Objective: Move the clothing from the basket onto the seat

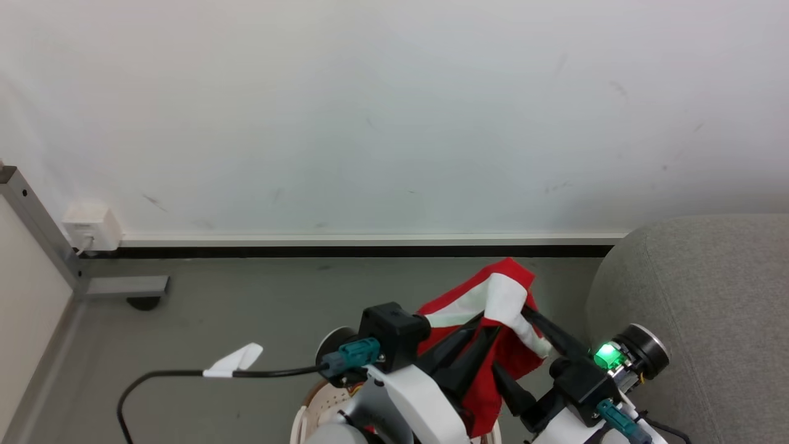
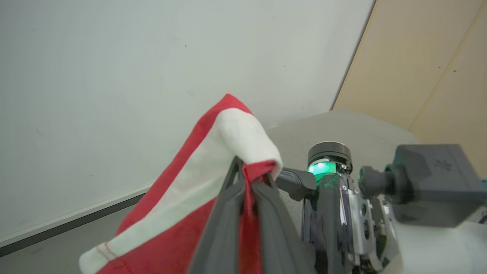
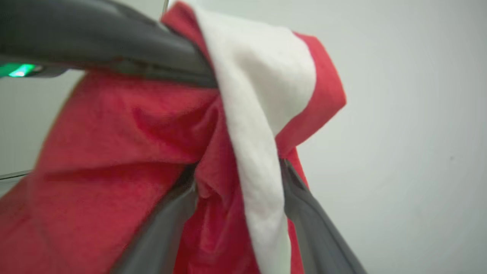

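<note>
A white socket box (image 1: 91,227) sits on the wall (image 1: 394,111) beside a metal frame (image 1: 46,237)

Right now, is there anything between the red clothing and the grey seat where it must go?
The robot's own right gripper lies between the clothing, pinched in the left gripper, and the seat, its open fingers straddling the cloth. Nothing else visible is in the way.

Bright, even light; the clothing (image 3: 152,133) blurred in right wrist view, perhaps too close.
</note>
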### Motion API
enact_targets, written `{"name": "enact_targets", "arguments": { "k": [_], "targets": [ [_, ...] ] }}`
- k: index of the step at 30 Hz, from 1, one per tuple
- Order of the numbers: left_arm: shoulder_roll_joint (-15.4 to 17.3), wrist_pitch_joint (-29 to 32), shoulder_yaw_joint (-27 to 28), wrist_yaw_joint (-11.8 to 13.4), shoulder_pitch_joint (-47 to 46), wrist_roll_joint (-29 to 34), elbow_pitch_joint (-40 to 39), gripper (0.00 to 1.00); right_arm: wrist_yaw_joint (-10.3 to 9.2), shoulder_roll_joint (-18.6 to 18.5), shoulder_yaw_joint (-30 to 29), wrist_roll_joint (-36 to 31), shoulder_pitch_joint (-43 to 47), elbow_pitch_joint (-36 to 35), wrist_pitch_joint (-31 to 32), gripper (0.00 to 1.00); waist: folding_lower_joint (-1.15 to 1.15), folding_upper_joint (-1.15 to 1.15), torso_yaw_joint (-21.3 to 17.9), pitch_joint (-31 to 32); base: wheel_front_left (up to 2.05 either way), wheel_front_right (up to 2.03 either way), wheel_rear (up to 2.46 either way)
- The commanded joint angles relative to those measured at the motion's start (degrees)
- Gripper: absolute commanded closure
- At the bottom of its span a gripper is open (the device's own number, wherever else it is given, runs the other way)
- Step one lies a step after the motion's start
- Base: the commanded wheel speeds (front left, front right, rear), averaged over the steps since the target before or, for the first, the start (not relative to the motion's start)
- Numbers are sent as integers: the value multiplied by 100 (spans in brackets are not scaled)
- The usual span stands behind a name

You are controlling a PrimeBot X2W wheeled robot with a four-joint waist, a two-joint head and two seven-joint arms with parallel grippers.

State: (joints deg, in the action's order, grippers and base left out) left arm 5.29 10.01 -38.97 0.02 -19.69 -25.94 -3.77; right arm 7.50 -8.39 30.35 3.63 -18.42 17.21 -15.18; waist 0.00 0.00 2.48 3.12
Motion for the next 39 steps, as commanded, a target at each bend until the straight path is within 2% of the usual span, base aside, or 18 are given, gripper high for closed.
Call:
{"name": "enact_targets", "arguments": {
  "k": [1, 2, 3, 4, 8, 9, 10, 11, 12, 18, 26, 39],
  "targets": [
    [-21, 2, -11, -28, -53, -42, -17, 100, -1, 15, 105, 198, -98, 147, 4, 0, 0, 0, 18, 6, 0, 0, 0],
    [-29, 9, -26, -31, -57, -58, -7, 100, -1, 2, 213, 304, -155, 236, 4, 46, 0, 0, 31, 11, 0, 0, 0],
    [-33, 11, -39, -33, -60, -81, 5, 100, -1, -2, 310, 497, -208, 288, 4, 85, 0, 0, 43, 14, 0, 0, 0],
    [-36, 10, -41, -21, -57, -91, 22, 100, -1, -25, 445, 665, -246, 318, 4, 100, 0, 0, 53, 18, 0, 0, 0],
    [42, -3, 18, 97, -50, -4, 93, 100, -2, -167, 549, 1143, -361, 260, 3, 100, 0, 0, 55, 2, 0, 0, 0],
    [62, -12, 29, 109, -47, 17, 106, 91, -2, -178, 524, 1222, -366, 248, 3, 100, 0, 0, 53, -4, 0, 0, 0],
    [75, -29, 35, 106, -43, 25, 114, 72, -2, -189, 494, 1258, -361, 243, 3, 100, 0, 0, 52, -9, 0, 0, 0],
    [103, -48, 34, 104, -45, 47, 122, 58, -2, -197, 444, 1287, -348, 229, 3, 100, 0, 0, 51, -15, 0, 0, 0],
    [141, -48, 27, 103, -49, 72, 139, 0, -2, -199, 372, 1323, -326, 214, 3, 100, 0, 0, 52, -23, 0, 0, 0],
    [328, -178, 38, 123, 16, 197, 361, 0, -2, -164, -52, 1323, -236, 135, 3, 100, 0, 0, 25, -59, 0, 0, 0],
    [502, -647, 7, 128, 188, 353, 936, 0, -1, -233, -482, 1201, -150, -47, 4, 100, 0, 0, -46, -64, 0, 0, 0],
    [364, -1061, -46, 52, 183, 232, 1407, 0, -2, -365, -820, 1207, 1, -236, 4, 100, 0, 0, -545, -187, 0, 0, 0]
  ]
}}
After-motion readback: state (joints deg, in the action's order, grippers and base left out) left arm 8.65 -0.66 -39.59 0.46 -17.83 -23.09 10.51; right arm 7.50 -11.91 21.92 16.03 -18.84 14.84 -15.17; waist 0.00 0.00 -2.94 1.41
